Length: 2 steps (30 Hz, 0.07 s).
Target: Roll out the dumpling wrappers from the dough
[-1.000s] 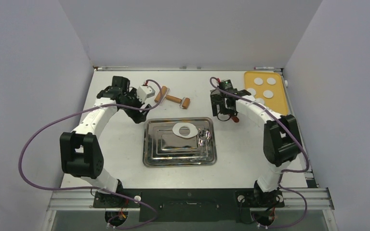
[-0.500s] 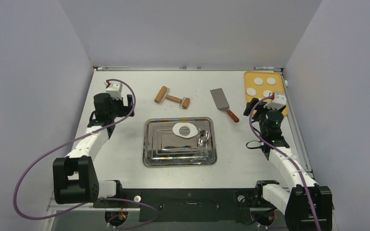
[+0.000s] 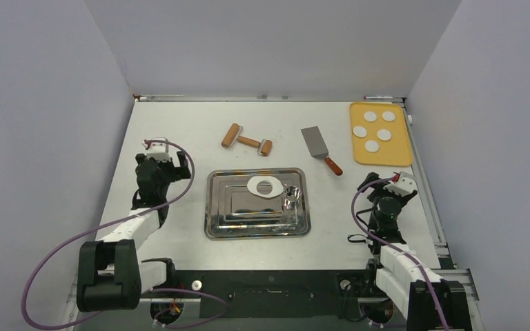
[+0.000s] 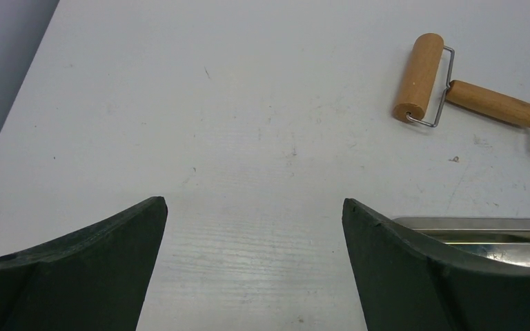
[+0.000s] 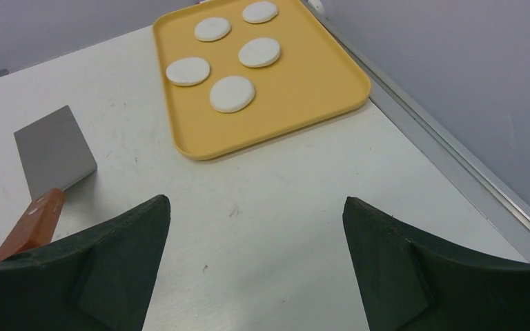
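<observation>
I'm seeing both claws gaping wide, holding nothing: left gripper (image 4: 254, 203) hanging over bare table (image 4: 248, 103), right gripper (image 5: 255, 200) facing the tray (image 5: 317, 89). Five wrappers (image 5: 232, 94) are lying flat on it, round, showing no long axis. The pin (image 4: 421, 77) is running off the frame edge.

Five dumpling wrappers (image 5: 259, 52): small, round, flat white discs. Lay separate, none overlapping, loosely clustered on yellow tray (image 5: 303, 76) at far right.
</observation>
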### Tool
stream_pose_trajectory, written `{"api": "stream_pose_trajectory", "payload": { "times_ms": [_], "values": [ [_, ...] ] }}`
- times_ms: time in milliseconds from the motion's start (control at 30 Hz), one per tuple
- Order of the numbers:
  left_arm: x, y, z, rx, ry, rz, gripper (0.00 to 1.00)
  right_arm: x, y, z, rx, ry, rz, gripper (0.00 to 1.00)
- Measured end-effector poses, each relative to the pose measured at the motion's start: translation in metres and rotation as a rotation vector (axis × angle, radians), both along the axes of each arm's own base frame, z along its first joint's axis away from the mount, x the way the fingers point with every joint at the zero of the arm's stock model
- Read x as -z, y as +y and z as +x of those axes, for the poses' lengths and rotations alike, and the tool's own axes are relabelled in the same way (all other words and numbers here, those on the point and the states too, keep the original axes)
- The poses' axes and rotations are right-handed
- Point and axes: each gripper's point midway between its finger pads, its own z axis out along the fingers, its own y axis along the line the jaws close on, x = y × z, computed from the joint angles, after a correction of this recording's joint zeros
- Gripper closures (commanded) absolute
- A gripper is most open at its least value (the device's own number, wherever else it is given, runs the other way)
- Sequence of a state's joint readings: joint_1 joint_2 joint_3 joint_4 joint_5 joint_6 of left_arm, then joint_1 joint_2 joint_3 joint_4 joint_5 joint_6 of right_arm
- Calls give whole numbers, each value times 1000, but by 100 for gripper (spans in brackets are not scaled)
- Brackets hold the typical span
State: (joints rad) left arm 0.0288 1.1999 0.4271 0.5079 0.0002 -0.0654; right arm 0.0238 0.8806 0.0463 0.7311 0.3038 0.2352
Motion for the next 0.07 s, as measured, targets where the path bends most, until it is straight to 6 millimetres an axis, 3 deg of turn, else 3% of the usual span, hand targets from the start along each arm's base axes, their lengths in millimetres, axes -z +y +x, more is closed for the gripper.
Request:
{"api": "stream_pose_trajectory", "payload": {
  "times_ms": [67],
  "values": [
    [-2, 0, -1, 1, -19, 6, 4, -1, 0, 1, 0, -5, -3, 10]
  ]
}}
